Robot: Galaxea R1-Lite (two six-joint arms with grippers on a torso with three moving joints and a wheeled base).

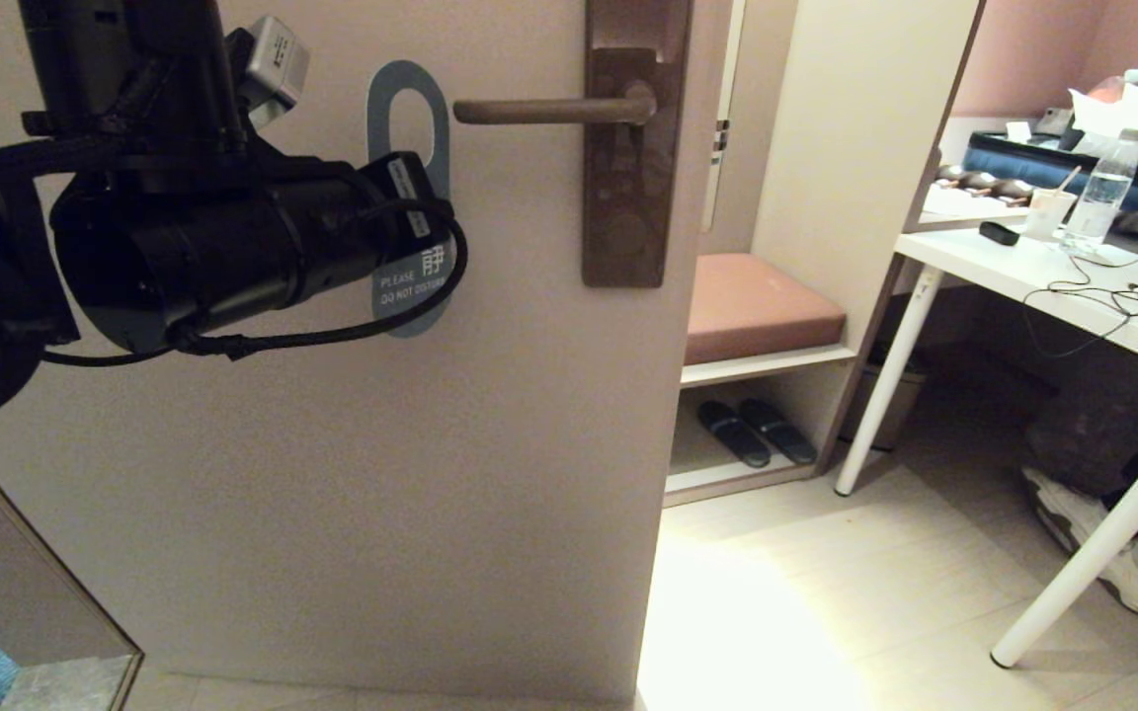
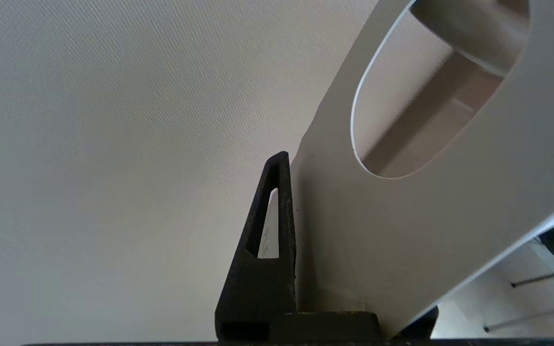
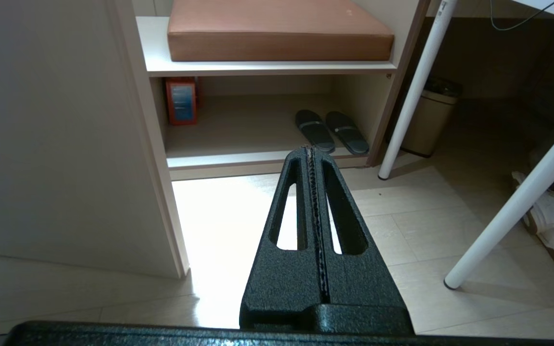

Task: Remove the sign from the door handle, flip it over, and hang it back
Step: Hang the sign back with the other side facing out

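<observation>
I have the sign pinched in the left gripper, fingers pressed onto the card's lower half, held a little off the door just beside the free end of the door handle. It is off the lever: the oval hole sits clear of the lever's tip, blue "PLEASE DO NOT DISTURB" face outward, and in the left wrist view the white face runs past my finger.

The flip looks finished to me, since the printed side faces the room. To do this well I would line the hole up level with the lever's tip and slide it along toward the backplate before letting go. The grip is low on the card, so the top may flex.

The right gripper hangs parked over the floor, fingers pressed together and empty.

The open shelf unit by the door's edge holds a cushion on top and slippers below; the right wrist view adds an orange box in its lower compartment's corner.
</observation>
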